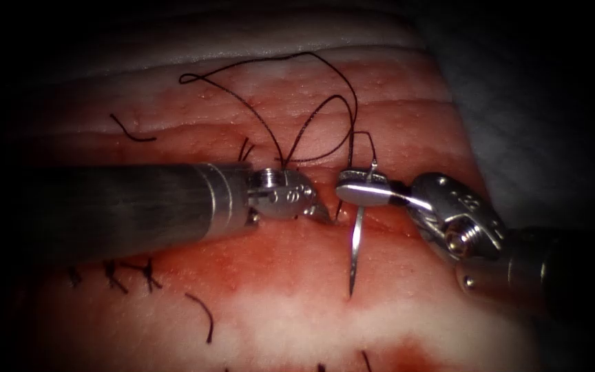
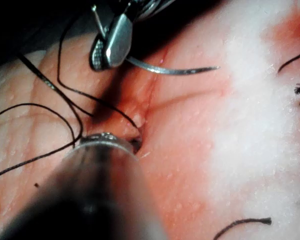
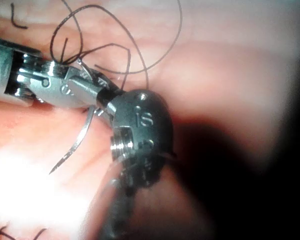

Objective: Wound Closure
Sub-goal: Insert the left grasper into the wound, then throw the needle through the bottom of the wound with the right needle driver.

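Above the cut (image 1: 380,222), the right tool (image 1: 361,191) grips the needle (image 1: 357,248) near its thread end, point free; the left tool (image 1: 318,207) grasps tissue (image 1: 297,289), readying a bite

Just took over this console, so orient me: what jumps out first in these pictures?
The needle stands out, free of the tissue: the right gripper is shut on it near its thread end, point aimed toward the endoscope view's bottom. The left gripper presses its tips into the cut just left of it. Thread loops over the tissue above both.
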`<state>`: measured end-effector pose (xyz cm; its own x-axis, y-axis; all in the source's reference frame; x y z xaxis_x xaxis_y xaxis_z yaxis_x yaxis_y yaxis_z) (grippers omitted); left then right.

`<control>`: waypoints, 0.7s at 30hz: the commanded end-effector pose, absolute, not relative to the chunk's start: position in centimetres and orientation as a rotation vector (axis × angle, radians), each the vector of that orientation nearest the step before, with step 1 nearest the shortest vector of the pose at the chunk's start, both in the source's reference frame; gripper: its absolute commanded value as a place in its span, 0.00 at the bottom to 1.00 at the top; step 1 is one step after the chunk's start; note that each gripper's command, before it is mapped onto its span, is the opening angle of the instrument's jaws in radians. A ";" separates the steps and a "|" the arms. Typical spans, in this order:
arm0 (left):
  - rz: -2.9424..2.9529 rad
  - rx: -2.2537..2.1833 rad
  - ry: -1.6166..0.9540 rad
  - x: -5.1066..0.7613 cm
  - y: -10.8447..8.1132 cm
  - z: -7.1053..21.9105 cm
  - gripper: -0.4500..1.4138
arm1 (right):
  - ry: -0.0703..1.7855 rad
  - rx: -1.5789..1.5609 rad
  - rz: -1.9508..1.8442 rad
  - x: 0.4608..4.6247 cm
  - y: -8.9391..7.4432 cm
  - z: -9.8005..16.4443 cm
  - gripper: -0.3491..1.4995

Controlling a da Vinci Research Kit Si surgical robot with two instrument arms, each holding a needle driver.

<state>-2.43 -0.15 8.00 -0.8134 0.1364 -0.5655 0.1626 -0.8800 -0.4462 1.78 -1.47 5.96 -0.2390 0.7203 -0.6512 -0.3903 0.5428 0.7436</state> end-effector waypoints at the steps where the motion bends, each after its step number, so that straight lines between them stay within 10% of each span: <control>1: -2.873 0.919 0.798 -2.46 -0.2 8.1 0.00 | 1.494 0.243 1.056 1.81 -1.4 6.1 0.00; 21: -2.865 0.987 0.874 -2.38 -0.3 7.6 0.22 | 1.505 -0.155 0.833 1.89 -1.3 6.5 0.00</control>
<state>-2.33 -0.33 7.59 -0.8039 0.1863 -0.5649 0.1598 -0.8471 -0.5069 1.83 -1.29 6.45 -0.1429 0.3824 -0.9129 -0.5692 0.7228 0.3918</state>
